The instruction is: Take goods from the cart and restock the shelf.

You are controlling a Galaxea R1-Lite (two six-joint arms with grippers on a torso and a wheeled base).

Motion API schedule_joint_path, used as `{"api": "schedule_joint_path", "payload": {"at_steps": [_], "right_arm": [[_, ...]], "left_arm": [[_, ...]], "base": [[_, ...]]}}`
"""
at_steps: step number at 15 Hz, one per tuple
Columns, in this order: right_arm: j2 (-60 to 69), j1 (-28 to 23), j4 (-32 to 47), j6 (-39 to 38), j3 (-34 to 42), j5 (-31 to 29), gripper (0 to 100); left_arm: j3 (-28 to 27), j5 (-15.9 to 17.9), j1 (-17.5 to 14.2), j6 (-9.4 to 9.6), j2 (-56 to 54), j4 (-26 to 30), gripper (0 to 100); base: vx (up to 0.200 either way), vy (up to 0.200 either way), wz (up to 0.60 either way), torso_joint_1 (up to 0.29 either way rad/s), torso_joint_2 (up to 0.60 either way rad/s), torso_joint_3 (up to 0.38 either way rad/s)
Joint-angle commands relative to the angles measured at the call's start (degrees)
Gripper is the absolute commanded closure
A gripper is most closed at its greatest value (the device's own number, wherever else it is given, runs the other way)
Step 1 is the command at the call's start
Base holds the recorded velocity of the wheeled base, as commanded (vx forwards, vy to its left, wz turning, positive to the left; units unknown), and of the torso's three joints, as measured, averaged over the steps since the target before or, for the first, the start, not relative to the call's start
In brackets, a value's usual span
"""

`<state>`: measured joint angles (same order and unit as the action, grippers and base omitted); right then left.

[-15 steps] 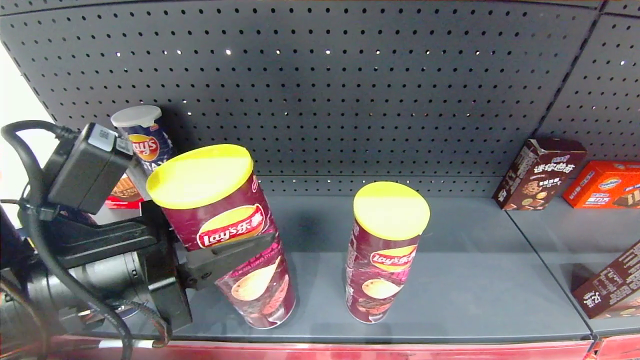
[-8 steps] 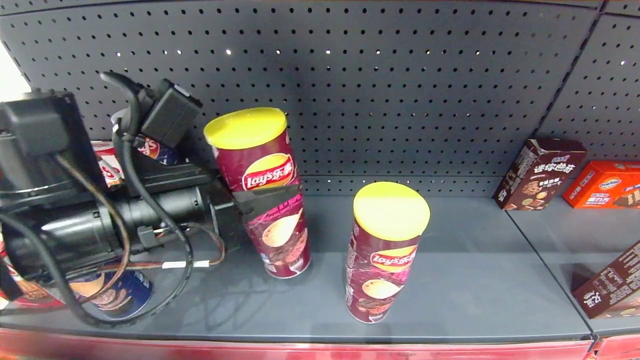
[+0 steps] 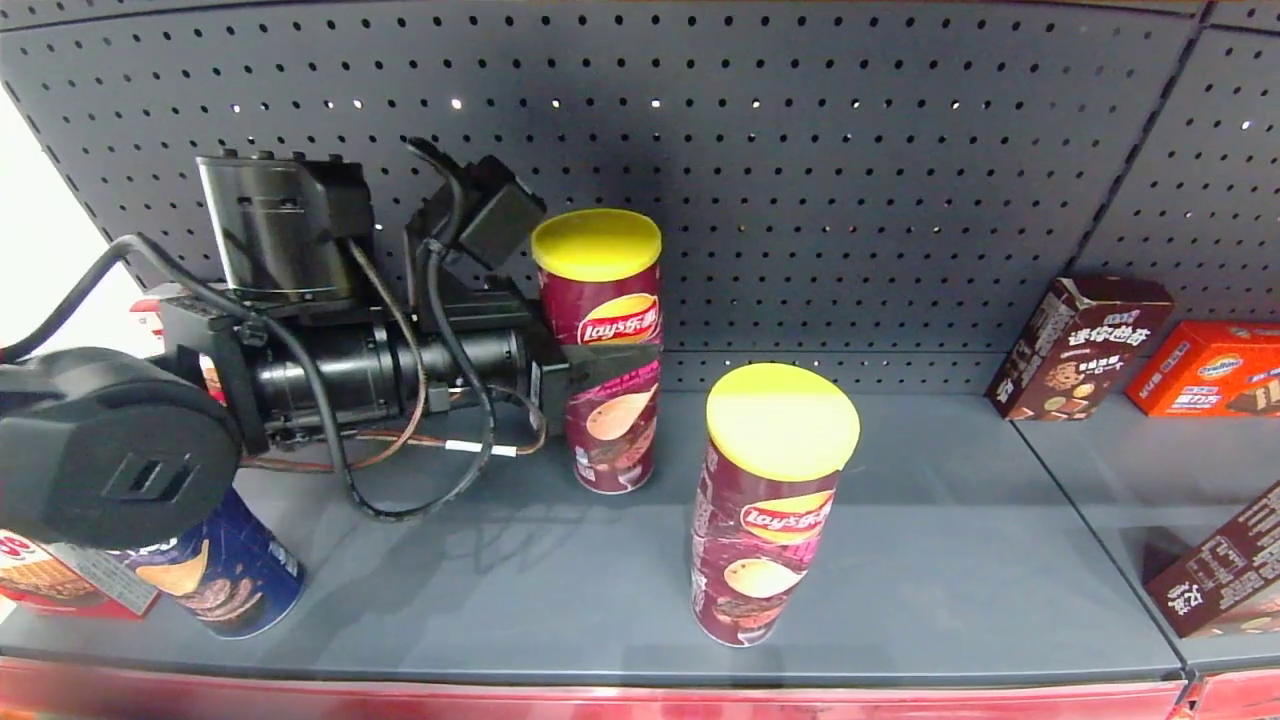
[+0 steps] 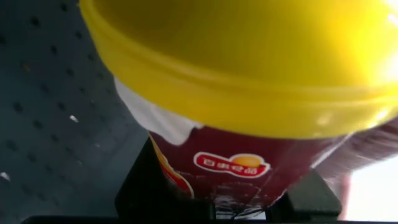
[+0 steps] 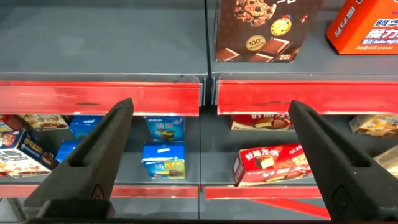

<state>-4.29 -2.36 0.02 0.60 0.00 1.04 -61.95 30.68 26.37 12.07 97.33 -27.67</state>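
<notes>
Chip can (image 3: 605,300) upright in left hand (image 3: 600,362); blue can (image 3: 225,585) top hidden by arm (image 3: 380,370).

The dark red round can with a yellow plastic lid at the back (image 3: 610,400) wears a round yellow sign with a red band and white letters. The front dark red can with a yellow lid (image 3: 765,540) wears the same sign. The tall brown cardboard box (image 3: 1075,350) has white letters on its front. The orange cardboard box (image 3: 1210,365) has a blue oval sign. The brown cookie box (image 5: 267,28) has a small round gold badge with a number.
</notes>
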Motion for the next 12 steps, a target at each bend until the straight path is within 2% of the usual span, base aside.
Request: {"api": "schedule_joint_path", "payload": {"at_steps": [1,4,9,10,12], "right_arm": [[-0.2,0.0,0.0,0.0,0.0,0.0,0],[-0.2,0.0,0.1,0.0,0.0,0.0,0],[-0.2,0.0,0.0,0.1,0.0,0.0,0],[-0.2,0.0,0.1,0.0,0.0,0.0,0],[-0.2,0.0,0.0,0.0,0.0,0.0,0]], "left_arm": [[-4.8,0.3,-0.5,1.2,5.2,0.2,100],[-8.1,0.3,-0.4,2.7,8.8,0.2,100],[-10.1,2.5,-0.4,2.7,11.0,0.3,100],[-11.1,5.6,-0.4,2.61,12.0,0.2,100],[-13.8,6.1,-0.4,2.43,13.9,0.3,100]], "base": [[0.0,0.0,0.0,0.0,0.0,0.0],[0.0,0.0,0.0,0.0,0.0,0.0],[0.0,0.0,0.0,0.0,0.0,0.0],[0.0,0.0,0.0,0.0,0.0,0.0],[0.0,0.0,0.0,0.0,0.0,0.0]]}}
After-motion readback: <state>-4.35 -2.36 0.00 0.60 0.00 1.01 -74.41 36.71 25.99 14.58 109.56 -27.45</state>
